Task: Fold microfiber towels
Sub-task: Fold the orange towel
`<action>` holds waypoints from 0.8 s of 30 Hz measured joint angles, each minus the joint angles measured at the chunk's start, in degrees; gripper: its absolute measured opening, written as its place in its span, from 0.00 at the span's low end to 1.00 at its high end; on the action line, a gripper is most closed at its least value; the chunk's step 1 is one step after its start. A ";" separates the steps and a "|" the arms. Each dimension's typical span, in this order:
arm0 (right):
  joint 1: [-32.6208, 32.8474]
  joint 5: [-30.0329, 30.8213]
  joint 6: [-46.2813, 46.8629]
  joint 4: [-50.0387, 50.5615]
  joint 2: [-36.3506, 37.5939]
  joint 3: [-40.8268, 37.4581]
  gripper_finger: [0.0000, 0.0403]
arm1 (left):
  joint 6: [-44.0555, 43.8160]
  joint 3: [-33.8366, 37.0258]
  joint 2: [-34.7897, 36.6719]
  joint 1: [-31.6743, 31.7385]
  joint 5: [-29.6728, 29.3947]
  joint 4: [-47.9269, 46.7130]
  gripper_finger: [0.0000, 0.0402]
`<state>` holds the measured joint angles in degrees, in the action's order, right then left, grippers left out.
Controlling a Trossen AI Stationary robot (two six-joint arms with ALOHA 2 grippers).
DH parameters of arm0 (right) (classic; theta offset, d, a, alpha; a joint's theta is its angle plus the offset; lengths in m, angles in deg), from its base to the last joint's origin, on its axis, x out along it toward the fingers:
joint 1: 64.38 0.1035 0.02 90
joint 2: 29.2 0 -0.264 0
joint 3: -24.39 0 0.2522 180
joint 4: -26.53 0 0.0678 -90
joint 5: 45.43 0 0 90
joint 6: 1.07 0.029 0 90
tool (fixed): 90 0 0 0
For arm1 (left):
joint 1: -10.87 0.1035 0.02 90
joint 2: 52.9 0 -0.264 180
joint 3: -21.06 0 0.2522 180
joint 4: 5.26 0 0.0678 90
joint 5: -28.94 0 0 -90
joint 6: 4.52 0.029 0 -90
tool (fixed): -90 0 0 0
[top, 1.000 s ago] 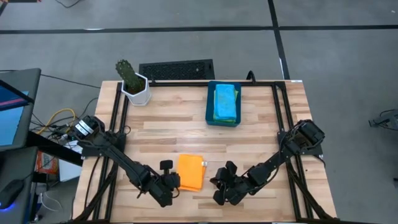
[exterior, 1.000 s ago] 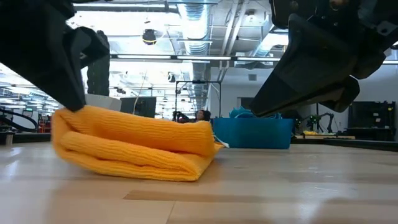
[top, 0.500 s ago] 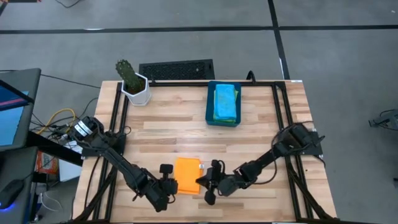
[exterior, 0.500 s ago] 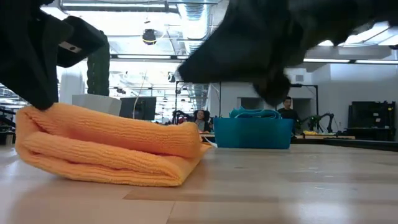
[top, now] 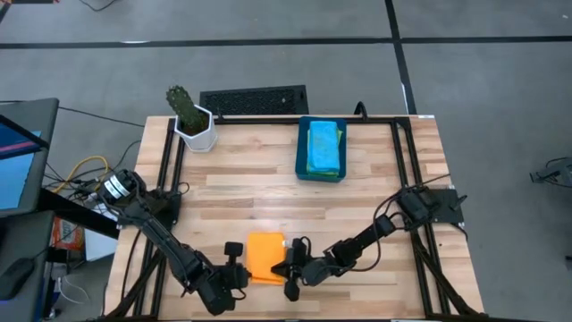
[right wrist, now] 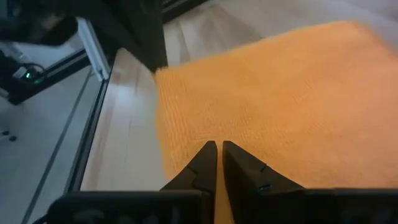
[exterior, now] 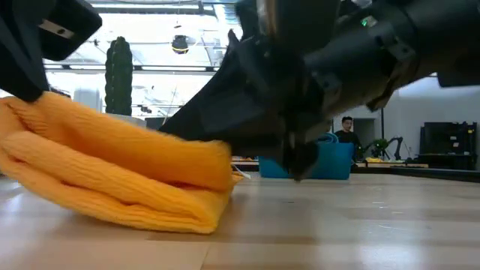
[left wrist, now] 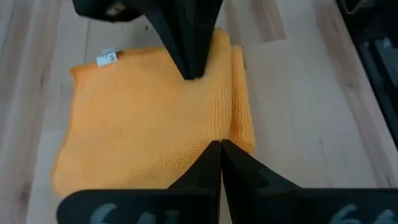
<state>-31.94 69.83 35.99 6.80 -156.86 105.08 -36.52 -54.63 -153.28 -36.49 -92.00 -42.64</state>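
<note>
An orange microfiber towel [top: 264, 257], folded into a thick pad, lies, its left side lifted, on the wooden table near its front edge. My left gripper [top: 245, 268] is shut at the pad's left side. My right gripper [top: 280, 266] is slightly open at its right side, reaching in low from the table's right. In the low view the pad [exterior: 112, 180] shows as stacked layers with a rounded fold. More towels, green and light blue, lie in the blue bin [top: 322, 149] at the back. My left gripper has its shut fingertips [left wrist: 221, 149] at the towel's raised left side, close to the edge where the layers show [left wrist: 239, 106]. It comes slanting down from the table's near left. The pad's left side is lifted off the table. My right gripper sets its slightly open fingertips [right wrist: 208, 152] on the towel's top face [right wrist: 205, 124], toward the pad's right side. It slants down from the table's right at a shallow angle. The pad lies under it on the table.
A cactus in a white pot [top: 192, 121] stands at the far left corner. A white label [left wrist: 107, 58] sticks out at one corner of the towel. Bare wood lies between the towel and the bin; the table's front edge is close by.
My right gripper has come down and moved toward the table's left, onto the towel's right side. My left gripper has shifted toward the near left edge. The folded towel has slid a little toward the table's near left, staying folded.
</note>
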 joint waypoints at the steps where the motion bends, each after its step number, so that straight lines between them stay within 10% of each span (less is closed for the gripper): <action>1: 0.02 -0.64 0.01 0.03 -0.61 0.62 0.13 | 0.18 0.00 0.00 -0.23 0.03 0.02 0.00; 19: -0.44 -6.11 -2.19 6.61 -4.55 4.94 0.13 | -8.63 -0.06 3.25 0.12 4.95 -7.45 0.08; 24: -0.45 -6.30 -4.00 7.26 -4.57 4.83 0.13 | -8.84 -0.07 4.14 -1.47 -2.66 1.99 0.08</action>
<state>-32.38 63.53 32.00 14.07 -161.42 109.91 -45.36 -54.70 -149.13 -37.96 -94.66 -40.65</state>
